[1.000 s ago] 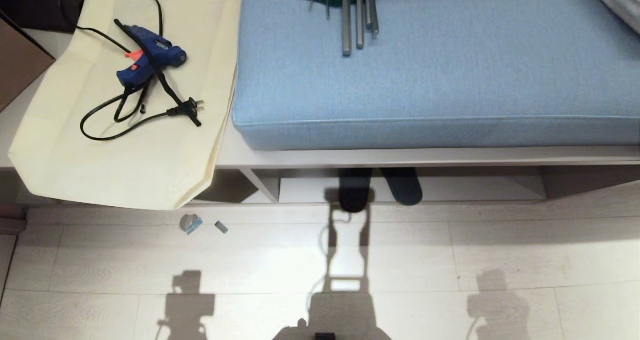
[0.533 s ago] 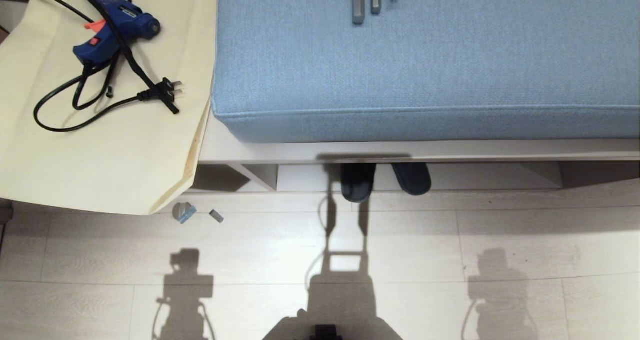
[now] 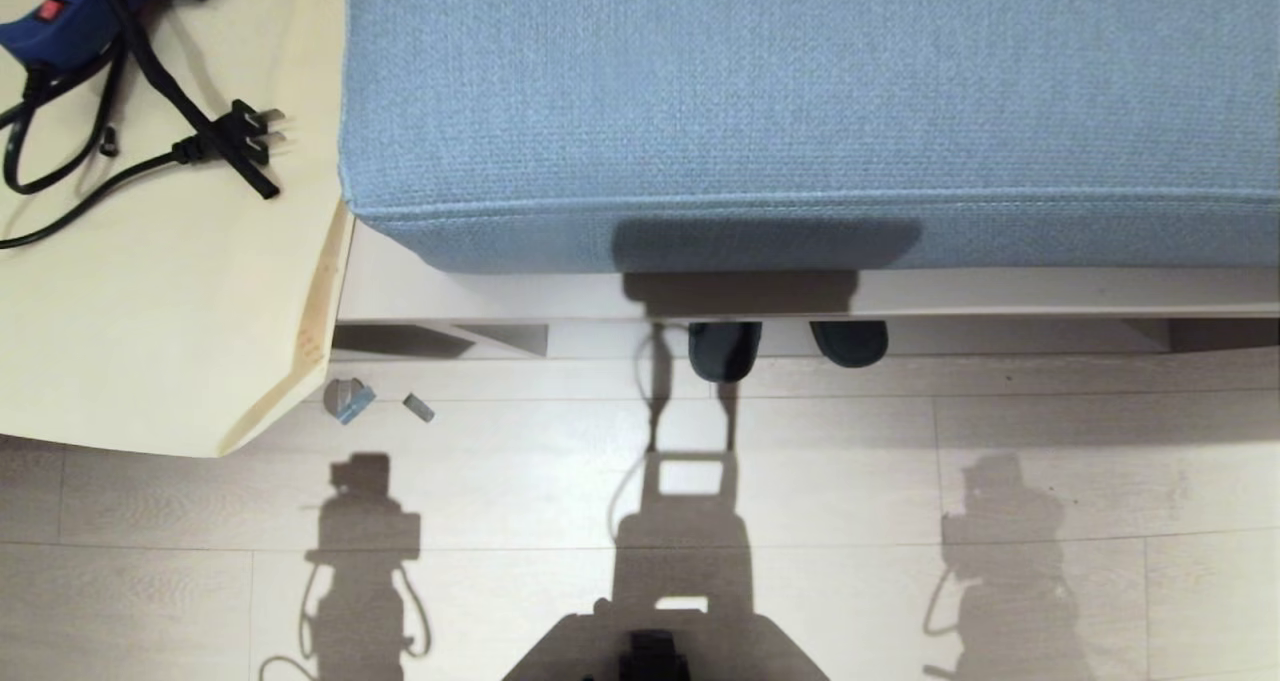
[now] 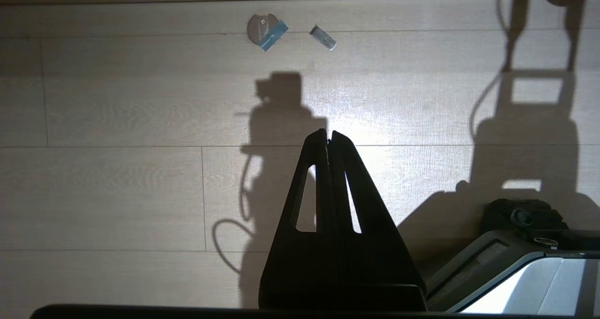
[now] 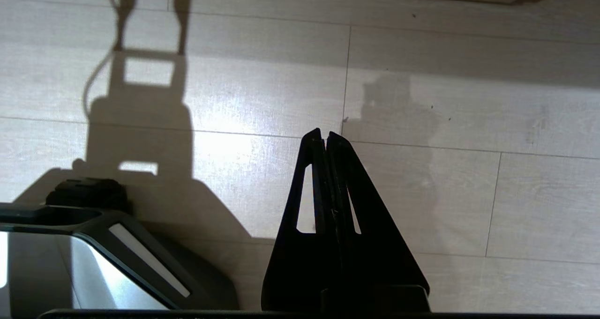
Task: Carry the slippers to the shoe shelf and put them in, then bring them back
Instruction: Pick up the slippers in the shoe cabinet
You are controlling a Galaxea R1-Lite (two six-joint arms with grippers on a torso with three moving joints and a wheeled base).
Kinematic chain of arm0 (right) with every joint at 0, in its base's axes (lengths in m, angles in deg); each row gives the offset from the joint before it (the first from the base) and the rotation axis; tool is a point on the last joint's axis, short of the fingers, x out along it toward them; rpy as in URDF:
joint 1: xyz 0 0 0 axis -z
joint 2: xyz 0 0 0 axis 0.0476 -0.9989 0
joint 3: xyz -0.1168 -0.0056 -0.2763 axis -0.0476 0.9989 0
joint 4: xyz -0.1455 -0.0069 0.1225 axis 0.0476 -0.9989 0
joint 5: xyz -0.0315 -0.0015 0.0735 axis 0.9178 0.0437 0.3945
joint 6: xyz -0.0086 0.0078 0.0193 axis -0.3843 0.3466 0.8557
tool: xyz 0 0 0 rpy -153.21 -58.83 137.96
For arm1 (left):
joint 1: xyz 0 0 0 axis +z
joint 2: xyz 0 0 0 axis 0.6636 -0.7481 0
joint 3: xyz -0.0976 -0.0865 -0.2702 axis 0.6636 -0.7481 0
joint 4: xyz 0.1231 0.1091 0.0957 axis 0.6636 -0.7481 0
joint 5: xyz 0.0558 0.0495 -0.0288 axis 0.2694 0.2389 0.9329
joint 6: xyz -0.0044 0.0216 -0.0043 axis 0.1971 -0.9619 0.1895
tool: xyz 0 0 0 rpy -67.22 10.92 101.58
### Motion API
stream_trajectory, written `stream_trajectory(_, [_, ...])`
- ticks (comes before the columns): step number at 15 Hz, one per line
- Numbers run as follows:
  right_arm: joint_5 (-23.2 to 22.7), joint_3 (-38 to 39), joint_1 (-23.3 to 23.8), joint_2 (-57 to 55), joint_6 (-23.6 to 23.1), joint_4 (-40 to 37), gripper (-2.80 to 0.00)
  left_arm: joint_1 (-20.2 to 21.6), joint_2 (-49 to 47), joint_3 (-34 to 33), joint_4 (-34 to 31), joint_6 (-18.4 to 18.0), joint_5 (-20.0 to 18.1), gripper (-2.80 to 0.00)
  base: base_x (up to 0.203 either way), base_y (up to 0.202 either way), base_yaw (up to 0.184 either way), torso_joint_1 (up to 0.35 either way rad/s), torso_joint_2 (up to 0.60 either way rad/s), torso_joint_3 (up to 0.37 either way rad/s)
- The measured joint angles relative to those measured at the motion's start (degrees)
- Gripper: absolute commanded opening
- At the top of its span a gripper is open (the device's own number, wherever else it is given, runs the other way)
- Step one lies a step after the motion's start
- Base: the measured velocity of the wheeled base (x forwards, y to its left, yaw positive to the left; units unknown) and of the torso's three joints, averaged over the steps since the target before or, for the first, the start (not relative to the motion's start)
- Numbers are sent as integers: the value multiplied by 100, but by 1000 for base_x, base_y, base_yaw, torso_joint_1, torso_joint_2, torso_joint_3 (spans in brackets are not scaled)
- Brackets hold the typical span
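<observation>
Two dark grey slippers, one [image 3: 724,351] and the other [image 3: 850,343], lie side by side in the shoe shelf [image 3: 980,337], the low cubby under the bench board. Only their near ends show; the rest is hidden under the board. Neither arm appears in the head view, only their shadows on the floor. My left gripper [image 4: 328,134] hangs over bare floor, shut and empty. My right gripper [image 5: 324,133] also hangs over bare floor, shut with nothing in it. Both are well short of the slippers.
A blue cushion [image 3: 800,91] covers the bench above the cubby. At the left a cream bag [image 3: 150,311] overhangs the bench edge and carries a blue glue gun [image 3: 90,1] with its plug [image 3: 240,136]. Two small scraps [image 3: 348,399] lie on the floor. My base [image 3: 655,656] is at the near edge.
The whole head view has shifted: the camera has moved, the bench and cushion fill more of the picture, and the metal rods have left the top. Less of the slippers shows; they have not moved.
</observation>
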Motion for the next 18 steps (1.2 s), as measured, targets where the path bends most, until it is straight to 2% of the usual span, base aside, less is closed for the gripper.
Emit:
stream_trajectory(10, [-6, 0, 0, 0, -72, 0, -280, 0, 0, 0, 27, 9, -2, -280, 0, 0, 0, 3, 2, -194])
stream_trajectory(13, [-13, -14, 0, 0, -50, 5, -280, 0, 0, 0, 24, 8, -2, -280, 0, 0, 0, -1, 1, -60])
stream_trajectory(16, [-165, -676, 0, -162, 109, -213, -280, 0, 0, 0, 22, 9, -3, -280, 0, 0, 0, 0, 0, 0])
stream_trajectory(18, [-390, -1400, -1, -745, 311, -401, -280, 0, 0, 0, 22, 9, -2, -280, 0, 0, 0, 0, 0, 0])
